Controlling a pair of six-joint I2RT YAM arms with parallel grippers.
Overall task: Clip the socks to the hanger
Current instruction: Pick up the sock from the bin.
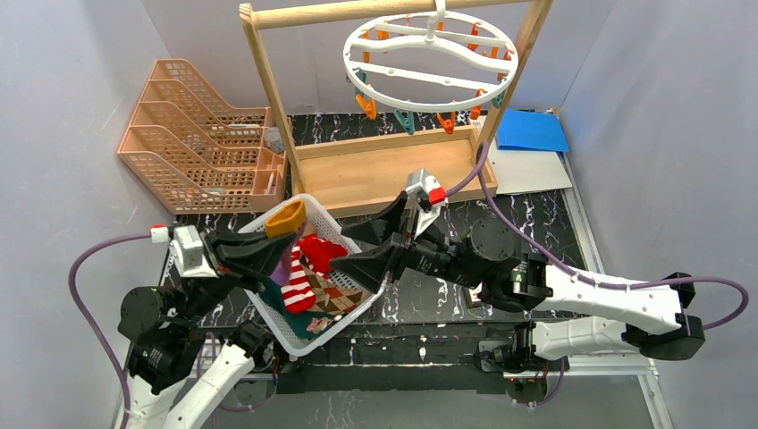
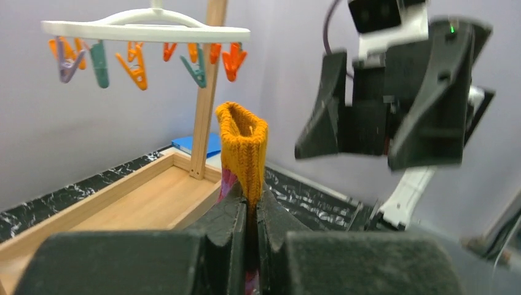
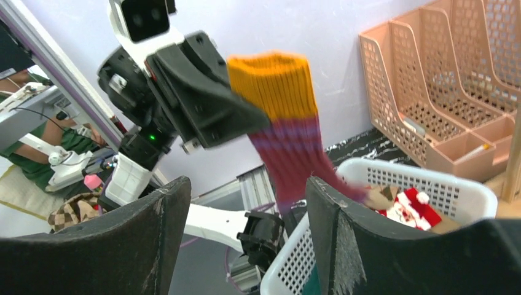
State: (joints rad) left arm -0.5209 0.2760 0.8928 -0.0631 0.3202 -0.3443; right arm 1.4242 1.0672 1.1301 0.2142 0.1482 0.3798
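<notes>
My left gripper (image 2: 250, 209) is shut on a maroon-purple sock (image 2: 242, 141), whose orange cuff (image 1: 286, 217) stands up above the jaws. In the right wrist view this sock (image 3: 285, 123) hangs from the left gripper (image 3: 203, 104) down toward the white basket (image 3: 430, 178). My right gripper (image 3: 246, 184) is open, close to the sock, with nothing between its fingers. It hovers over the basket's right side (image 1: 362, 246). Other socks lie in the basket: a red-and-white striped one (image 1: 299, 279) and an argyle one (image 1: 335, 295). The round white hanger (image 1: 429, 54) hangs on the rack with orange and teal clips (image 2: 136, 67).
The wooden rack's base (image 1: 384, 170) stands behind the basket (image 1: 268, 323). A peach file tray (image 1: 197, 134) sits at the back left. A blue sheet (image 1: 530, 130) lies at the back right. Grey walls close in both sides.
</notes>
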